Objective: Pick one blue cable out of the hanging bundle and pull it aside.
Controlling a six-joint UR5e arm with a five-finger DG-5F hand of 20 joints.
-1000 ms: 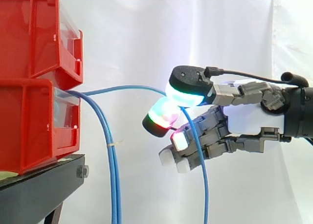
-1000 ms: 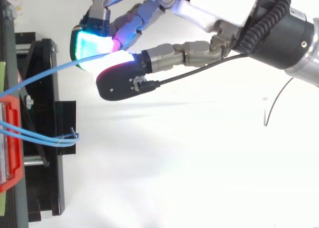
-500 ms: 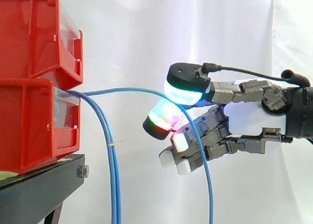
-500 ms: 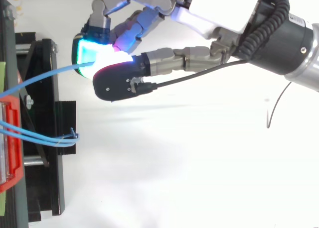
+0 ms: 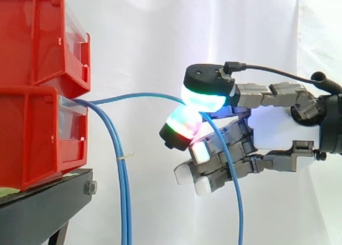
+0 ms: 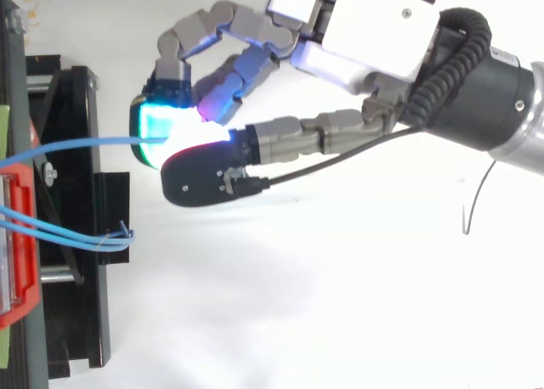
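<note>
red lower bin (image 5: 32,132) trails blue cables (image 5: 125,202); hand (image 5: 278,132) pinches one blue cable (image 5: 136,96).

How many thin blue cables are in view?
3. One thin blue cable arcs across to the hand, which pinches it. Two hanging blue cables drop side by side from the lower red plastic bin, tied together; others may hide behind.
</note>
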